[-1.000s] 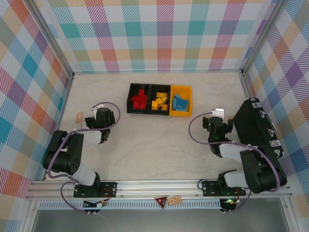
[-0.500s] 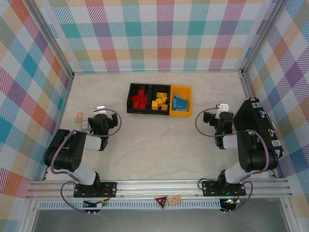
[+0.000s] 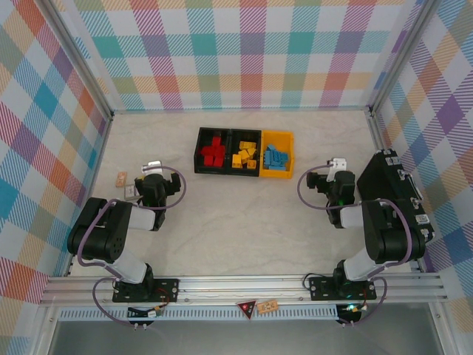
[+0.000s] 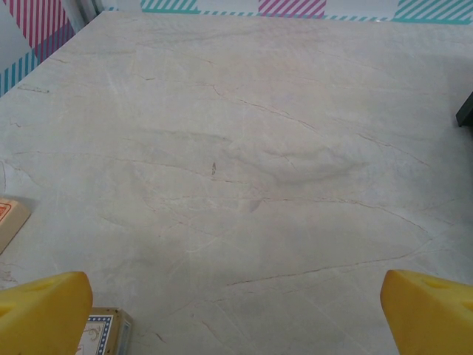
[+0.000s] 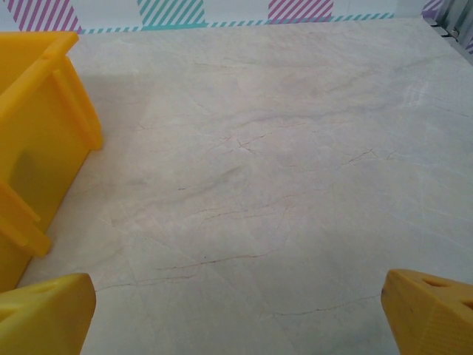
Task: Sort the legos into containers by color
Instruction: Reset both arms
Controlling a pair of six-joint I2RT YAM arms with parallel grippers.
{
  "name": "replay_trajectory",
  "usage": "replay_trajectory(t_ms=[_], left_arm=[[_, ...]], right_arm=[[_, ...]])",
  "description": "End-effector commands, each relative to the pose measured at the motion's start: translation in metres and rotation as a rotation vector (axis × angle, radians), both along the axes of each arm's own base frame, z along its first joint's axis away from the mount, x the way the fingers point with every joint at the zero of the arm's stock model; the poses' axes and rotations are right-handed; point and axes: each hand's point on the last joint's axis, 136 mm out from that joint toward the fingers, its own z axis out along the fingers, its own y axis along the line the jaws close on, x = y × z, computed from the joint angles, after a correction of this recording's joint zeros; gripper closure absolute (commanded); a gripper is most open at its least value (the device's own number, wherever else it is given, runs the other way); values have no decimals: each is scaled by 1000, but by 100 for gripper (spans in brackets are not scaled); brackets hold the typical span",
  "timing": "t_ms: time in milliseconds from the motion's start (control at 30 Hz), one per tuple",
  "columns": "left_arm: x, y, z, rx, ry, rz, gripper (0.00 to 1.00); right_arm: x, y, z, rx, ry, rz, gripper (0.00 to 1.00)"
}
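Note:
The containers stand in a row at the back middle of the table. The left black bin (image 3: 199, 151) holds red legos (image 3: 214, 152), the middle black bin (image 3: 232, 155) holds yellow-orange legos (image 3: 245, 155), and the yellow-orange bin (image 3: 288, 153) holds blue legos (image 3: 276, 157). My left gripper (image 3: 153, 171) hovers left of the bins, open, with bare table between its yellow fingertips (image 4: 44, 314). My right gripper (image 3: 334, 170) hovers right of the bins, also open and empty (image 5: 236, 314). The yellow-orange bin's wall (image 5: 37, 126) stands to the left in the right wrist view.
A large black case (image 3: 392, 196) lies by the right wall, close to my right arm. Two small cards (image 3: 123, 180) lie left of my left gripper; a patterned one (image 4: 103, 333) is beside the left fingertip. More cards (image 3: 259, 306) sit on the front rail.
Both arms have shifted and turned a little over the last second, the right one most, and have barely moved since half a second ago. Both grippers stayed open and the legos stayed in the bins.

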Motion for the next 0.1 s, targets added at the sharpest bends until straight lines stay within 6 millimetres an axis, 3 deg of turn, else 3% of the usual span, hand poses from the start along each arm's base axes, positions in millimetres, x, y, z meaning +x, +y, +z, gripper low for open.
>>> replay_trajectory(t_ms=[0,67], left_arm=[[3,2,9,-5,-40,-1,1],[3,2,9,-6,-40,-1,0]], right_arm=[[6,3,11,18,-36,18,1],[7,4,12,15,-39,17,1]])
